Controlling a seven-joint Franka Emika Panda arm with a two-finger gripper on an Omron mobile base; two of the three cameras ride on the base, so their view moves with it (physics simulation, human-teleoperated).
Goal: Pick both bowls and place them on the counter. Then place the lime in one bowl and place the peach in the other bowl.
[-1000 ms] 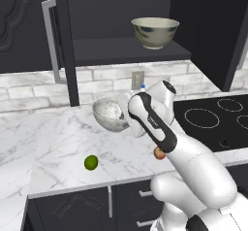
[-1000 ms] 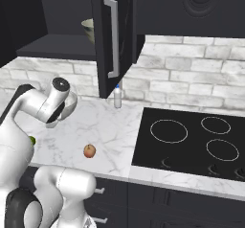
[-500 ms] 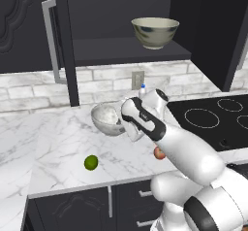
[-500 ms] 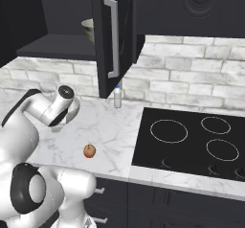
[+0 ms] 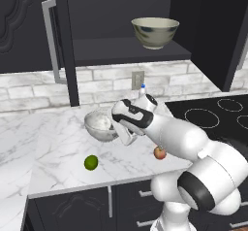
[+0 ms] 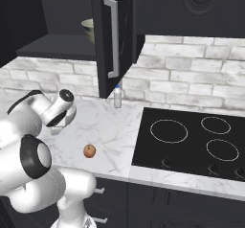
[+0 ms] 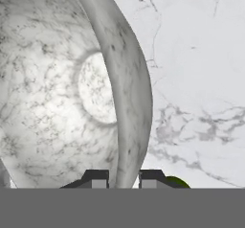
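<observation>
A: How is the gripper (image 7: 122,179) set, and what is held in it?
B: It is clenched on the rim of the white-grey marbled bowl (image 5: 100,125); in the hand view one finger (image 7: 97,178) is seen inside the wall and the other outside it. In the left base view the bowl is seen upright, at or just above the marble counter (image 5: 53,147), beside the hand; whether it is resting on the slab cannot be told.

A: Where is the other bowl placed?
B: The cream bowl with the dark markings (image 5: 155,32) is seen on the shelf of the open cabinet (image 5: 126,50), above the counter.

A: And the fruits?
B: The lime (image 5: 91,162) is found on the counter near its front edge, apart from the held bowl. The peach (image 6: 89,150) is seen on the counter too, near the black stovetop (image 6: 191,141). A small bottle (image 6: 117,96) is stood by the brick wall.
</observation>
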